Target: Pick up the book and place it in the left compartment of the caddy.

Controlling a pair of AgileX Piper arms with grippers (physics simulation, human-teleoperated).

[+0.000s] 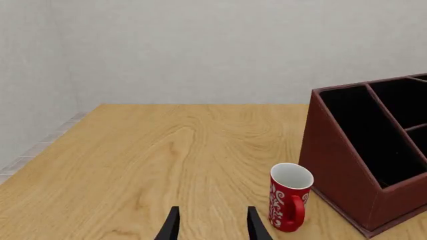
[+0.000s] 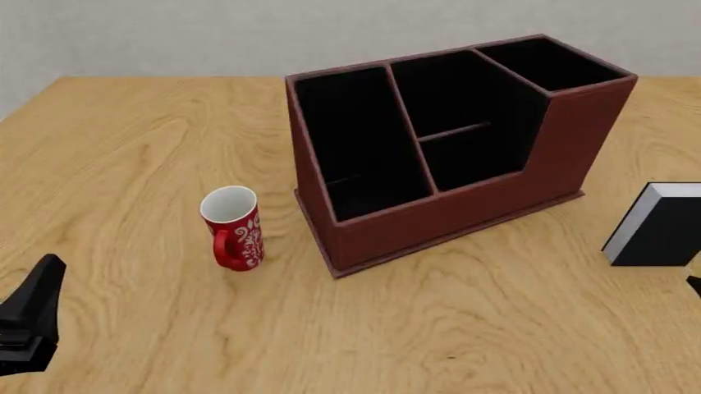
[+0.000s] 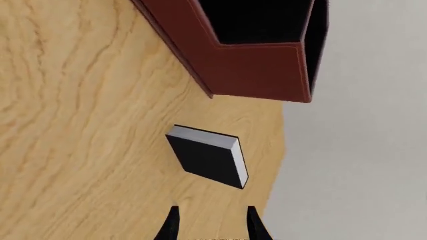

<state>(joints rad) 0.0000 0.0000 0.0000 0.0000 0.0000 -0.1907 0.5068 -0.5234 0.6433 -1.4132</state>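
The black book (image 2: 657, 228) with white page edges rests on the table to the right of the caddy (image 2: 460, 205), at the front view's right edge. The caddy is a dark red-brown box with a black interior. Its left compartment (image 2: 356, 139) is the long narrow slot at the low end and holds nothing. In the right wrist view my right gripper (image 3: 212, 210) is open and empty, just short of the book (image 3: 207, 157). My left gripper (image 1: 213, 210) is open and empty over bare table, near the front left (image 2: 31, 320). The caddy (image 1: 347, 170) is off to its side.
A red mug (image 2: 233, 230) with a white pattern stands just left of the caddy's low end; it also shows in the left wrist view (image 1: 290, 202). The wooden table (image 2: 131, 148) ends at a grey wall behind and at an edge on the left.
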